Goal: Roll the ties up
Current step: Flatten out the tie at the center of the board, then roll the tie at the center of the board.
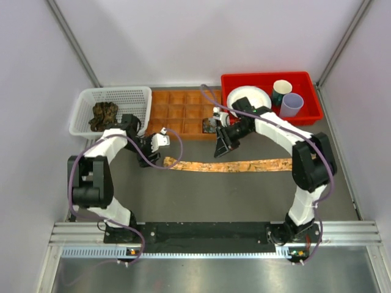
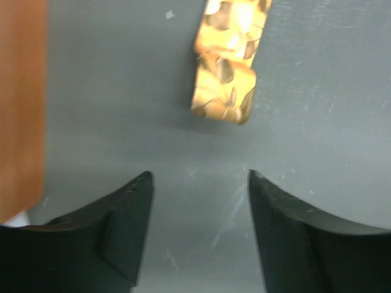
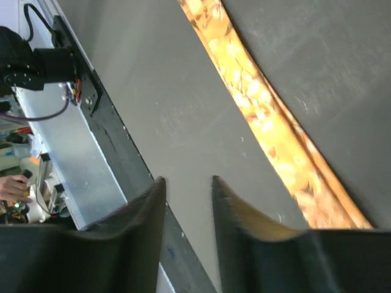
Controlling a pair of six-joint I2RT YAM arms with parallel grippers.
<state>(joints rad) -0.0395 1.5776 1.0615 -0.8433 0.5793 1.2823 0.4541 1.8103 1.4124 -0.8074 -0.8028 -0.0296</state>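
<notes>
A tan-orange speckled tie [image 1: 229,165] lies flat and stretched out across the middle of the grey table. Its left end [image 2: 227,67] sits just ahead of my left gripper [image 2: 200,177], which hovers open with only bare table between its fingers. In the top view the left gripper [image 1: 164,145] is just left of that end, near the tray. My right gripper [image 1: 220,149] hangs over the tie's middle, on its far side. Its jaws [image 3: 186,181] are narrowly open and hold nothing; the tie [image 3: 269,128] runs past to their right. Dark green-brown ties [image 1: 104,116] lie bunched in the white basket.
A white basket [image 1: 82,104] stands at the back left. The brown compartment tray [image 1: 177,104] is beside it, with a small dark bundle [image 1: 209,126] in one cell. A red bin [image 1: 235,82] at the back right holds a plate [image 1: 250,96] and two cups [image 1: 292,105].
</notes>
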